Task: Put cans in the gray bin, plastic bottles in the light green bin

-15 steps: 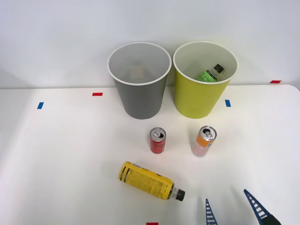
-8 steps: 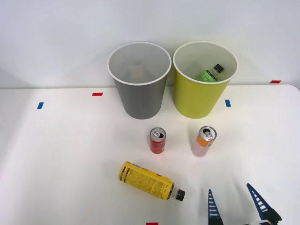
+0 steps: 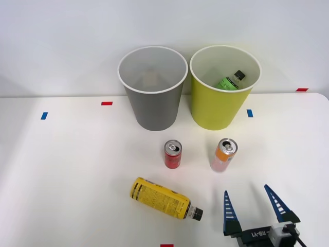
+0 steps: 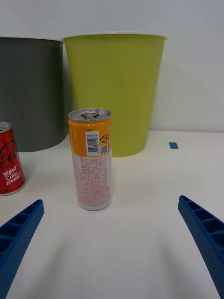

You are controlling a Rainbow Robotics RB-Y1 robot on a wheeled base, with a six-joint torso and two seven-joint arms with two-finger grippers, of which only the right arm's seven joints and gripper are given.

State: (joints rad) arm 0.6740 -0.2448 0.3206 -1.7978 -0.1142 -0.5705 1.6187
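An orange-to-pink can (image 3: 223,154) (image 4: 91,159) stands upright on the white table, with a shorter red can (image 3: 172,154) (image 4: 9,159) to its left. A yellow-labelled plastic bottle (image 3: 164,198) with a black cap lies on its side nearer the front. The gray bin (image 3: 152,88) (image 4: 28,93) and the light green bin (image 3: 224,87) (image 4: 114,91) stand side by side at the back. A clear green-labelled bottle (image 3: 230,81) lies inside the light green bin. My right gripper (image 3: 250,196) (image 4: 112,233) is open near the front edge, a short way in front of the orange can, holding nothing.
Small red tape marks (image 3: 107,103) and blue tape marks (image 3: 250,112) (image 4: 173,145) dot the table. A white wall stands behind the bins. The table's right edge curves away near the red mark (image 3: 302,89).
My right gripper has come forward into the table from the front edge, toward the orange can, still open. The cans, bottles and bins have stayed put.
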